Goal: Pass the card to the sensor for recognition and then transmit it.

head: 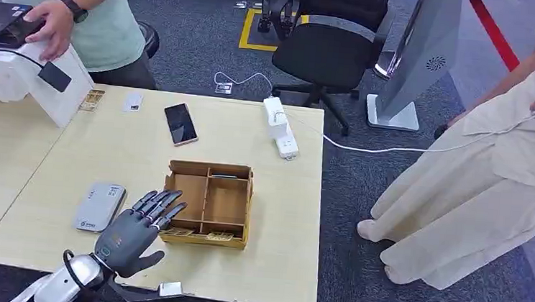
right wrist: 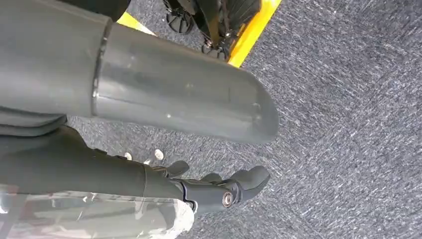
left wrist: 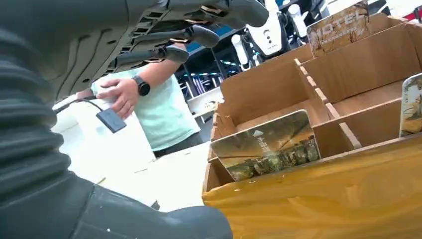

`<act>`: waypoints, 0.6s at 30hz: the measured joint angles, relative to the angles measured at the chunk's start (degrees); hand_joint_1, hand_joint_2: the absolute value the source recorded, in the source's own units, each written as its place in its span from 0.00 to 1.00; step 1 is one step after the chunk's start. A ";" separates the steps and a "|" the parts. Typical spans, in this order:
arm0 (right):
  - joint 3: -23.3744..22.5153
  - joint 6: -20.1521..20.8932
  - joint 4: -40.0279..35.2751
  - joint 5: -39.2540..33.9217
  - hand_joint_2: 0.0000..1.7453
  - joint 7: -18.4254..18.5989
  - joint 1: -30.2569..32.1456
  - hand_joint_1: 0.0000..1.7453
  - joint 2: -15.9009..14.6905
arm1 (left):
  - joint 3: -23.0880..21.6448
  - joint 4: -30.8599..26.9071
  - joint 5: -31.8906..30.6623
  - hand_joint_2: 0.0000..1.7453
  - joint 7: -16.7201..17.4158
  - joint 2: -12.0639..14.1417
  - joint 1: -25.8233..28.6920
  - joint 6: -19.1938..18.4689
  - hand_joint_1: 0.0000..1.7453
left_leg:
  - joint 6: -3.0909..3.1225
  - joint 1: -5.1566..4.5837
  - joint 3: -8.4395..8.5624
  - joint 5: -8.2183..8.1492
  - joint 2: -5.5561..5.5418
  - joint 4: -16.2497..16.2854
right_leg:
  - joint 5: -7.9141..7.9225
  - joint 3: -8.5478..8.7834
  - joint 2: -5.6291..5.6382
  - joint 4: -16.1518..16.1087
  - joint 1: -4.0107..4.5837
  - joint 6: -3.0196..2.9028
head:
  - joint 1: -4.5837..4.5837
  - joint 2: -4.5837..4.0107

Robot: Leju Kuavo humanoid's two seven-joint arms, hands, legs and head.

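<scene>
A brown cardboard box (head: 208, 202) with several compartments stands on the pale table (head: 281, 217). Cards (head: 200, 234) stand in its front compartments. The left wrist view shows one landscape-printed card (left wrist: 266, 144) leaning in the near compartment, with the box wall (left wrist: 323, 199) in front of it. My left hand (head: 132, 234) hovers just left of the box, its fingers (left wrist: 189, 35) spread and its thumb (left wrist: 149, 219) apart, holding nothing. A flat grey reader (head: 100, 206) lies left of the hand. My right hand (right wrist: 219, 191) hangs over the carpet, holding nothing.
A person in a green shirt holds a white box (head: 39, 79) with a small black sensor pad (head: 54, 76) at the table's far left. A phone (head: 181, 123) and a power strip (head: 281, 127) lie farther back. Another person (head: 493, 176) stands to the right.
</scene>
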 joint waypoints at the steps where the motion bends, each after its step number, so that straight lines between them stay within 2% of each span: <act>1: -0.02 0.00 0.00 0.11 0.00 0.00 0.00 0.00 0.02 | 0.07 0.00 0.00 1.00 -0.33 -0.09 0.12 0.00 0.00 | 0.00 0.00 0.00 0.00 0.00 0.00 | 0.00 0.00 0.00 0.00 0.00 0.00 | -0.02 0.00; 18: -0.20 0.33 -0.02 0.57 0.00 -0.44 -0.12 0.00 0.07 | 0.11 0.57 1.16 1.00 -1.20 -2.69 -1.78 -1.44 0.00 | 0.00 0.00 0.00 0.00 -0.01 0.00 | 0.00 -0.02 -0.01 0.00 0.00 0.00 | 0.00 0.00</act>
